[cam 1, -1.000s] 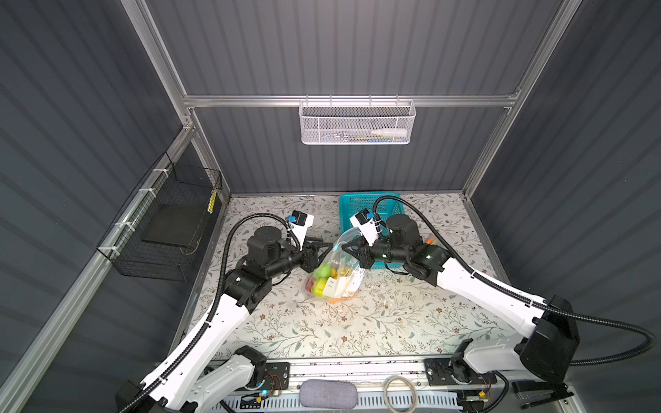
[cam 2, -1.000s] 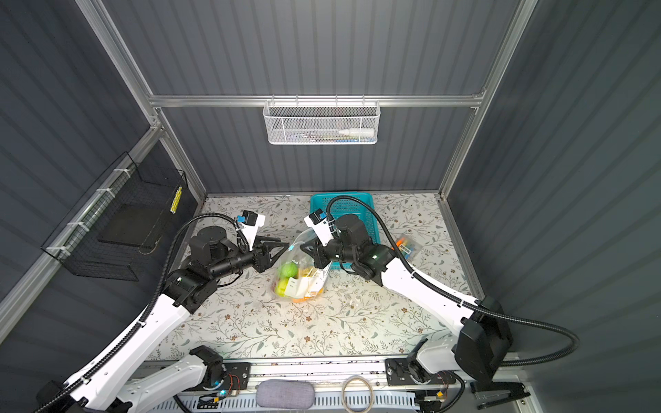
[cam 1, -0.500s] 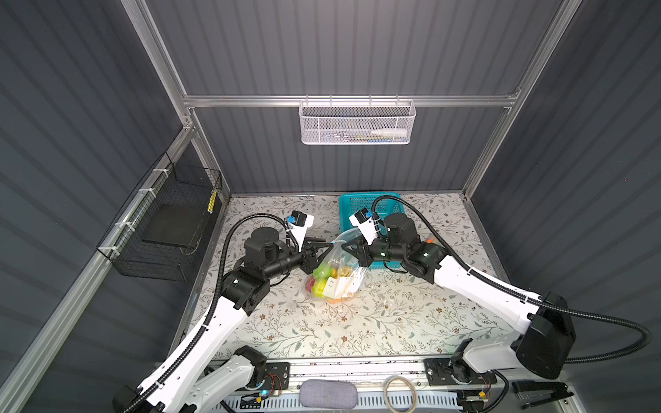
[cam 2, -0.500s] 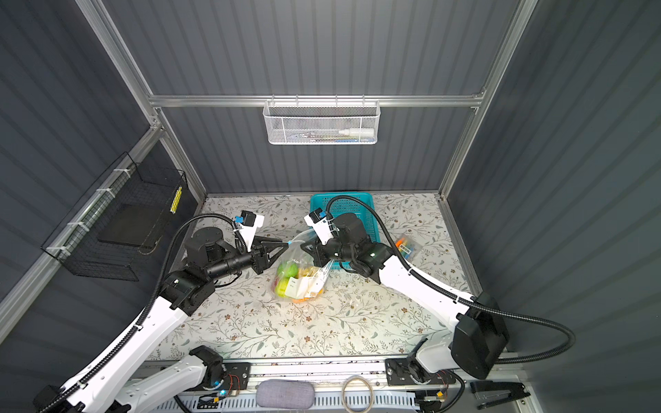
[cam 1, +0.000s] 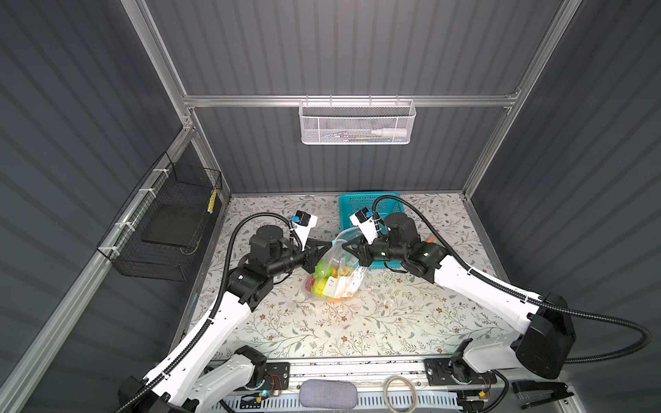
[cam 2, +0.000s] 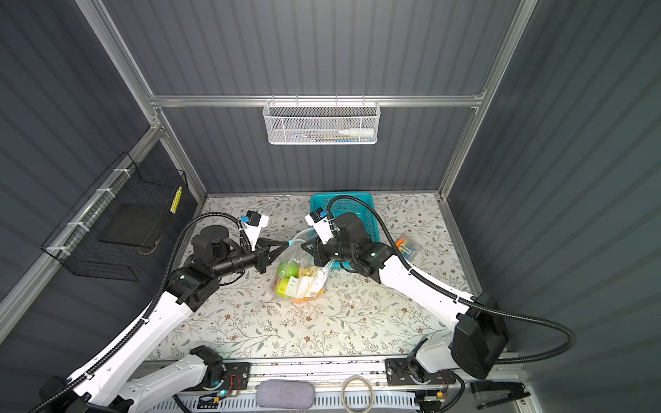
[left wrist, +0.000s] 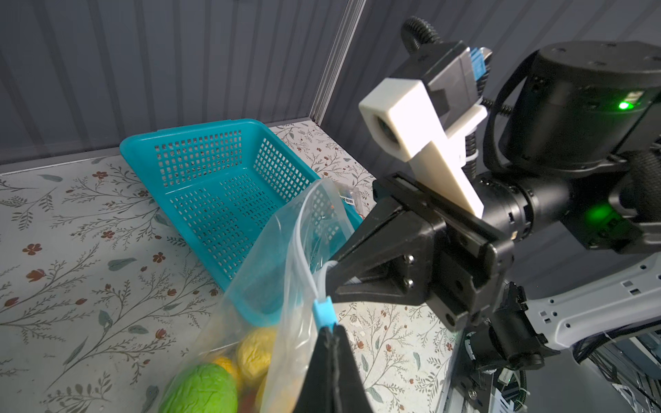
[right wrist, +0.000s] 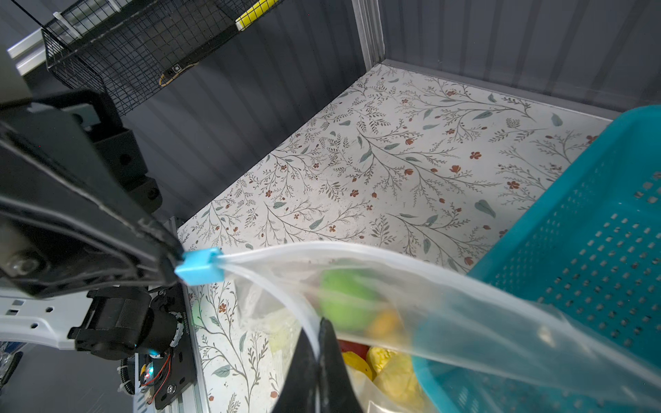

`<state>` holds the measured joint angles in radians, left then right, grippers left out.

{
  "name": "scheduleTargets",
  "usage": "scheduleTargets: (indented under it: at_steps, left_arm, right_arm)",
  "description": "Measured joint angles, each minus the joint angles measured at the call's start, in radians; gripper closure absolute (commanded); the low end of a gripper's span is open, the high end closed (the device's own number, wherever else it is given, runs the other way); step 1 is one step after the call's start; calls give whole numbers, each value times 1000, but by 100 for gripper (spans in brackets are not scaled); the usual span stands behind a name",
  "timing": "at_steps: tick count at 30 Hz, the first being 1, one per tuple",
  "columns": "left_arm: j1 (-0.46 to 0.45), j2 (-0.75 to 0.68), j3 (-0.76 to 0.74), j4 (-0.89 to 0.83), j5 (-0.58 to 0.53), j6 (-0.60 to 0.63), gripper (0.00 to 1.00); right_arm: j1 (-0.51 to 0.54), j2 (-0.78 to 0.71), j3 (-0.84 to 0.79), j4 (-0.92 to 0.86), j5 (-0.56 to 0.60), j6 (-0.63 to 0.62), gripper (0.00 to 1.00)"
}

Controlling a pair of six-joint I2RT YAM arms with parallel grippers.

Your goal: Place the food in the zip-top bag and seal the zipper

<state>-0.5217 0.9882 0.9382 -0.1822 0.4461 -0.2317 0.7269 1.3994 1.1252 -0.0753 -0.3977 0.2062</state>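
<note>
The zip-top bag (cam 1: 338, 262) is held up between the two grippers at the centre of both top views. It is just in front of the teal perforated basket (cam 1: 352, 205), and its lower end appears to rest on the floral tabletop (cam 1: 393, 321). The food (cam 1: 323, 277) is seen inside it: green, yellow and orange toy fruits are bunched at the bottom, beside a white label patch.

The mouth is not sealed. In the right wrist view two clear rims are seen parting from the light-blue slider tab (right wrist: 198, 266) of the zipper (right wrist: 272, 255).

The jaws of the left gripper (cam 1: 329, 245) are pressed together on the end of that tab, which sticks out beyond the fingertips in both wrist views. The jaws of the right gripper (left wrist: 331, 279) are closed on the bag's clear rim, just beside the tab.

A small packet (cam 2: 407, 246) is seen right of the basket in a top view.
</note>
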Motion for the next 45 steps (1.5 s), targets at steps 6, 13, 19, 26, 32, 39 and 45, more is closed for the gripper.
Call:
scheduleTargets:
  at_steps: [6,13,19,26,32,39,45]
  left_arm:
    - [0,-2,0,0,0,0,100]
    - [0,35,53,-62,2,49,100]
    - [0,96,164,-166,9,129,100]
    - [0,120,233,-256,12,198,100]
    - [0,123,245,-281,13,239,100]
    - [0,127,258,-296,23,266,100]
    - [0,127,258,-296,27,267,100]
  right_arm:
    - [0,0,0,-2,-12,1,89]
    - [-1,-47,13,-55,-52,-74,66]
    - [-6,-109,117,-140,-111,-276,52]
    - [-48,-70,241,-228,-261,-532,45]
    - [-68,95,436,-394,-375,-692,43]
    - [-68,224,534,-542,-450,-785,47]
    - [-70,258,544,-581,-479,-802,56]
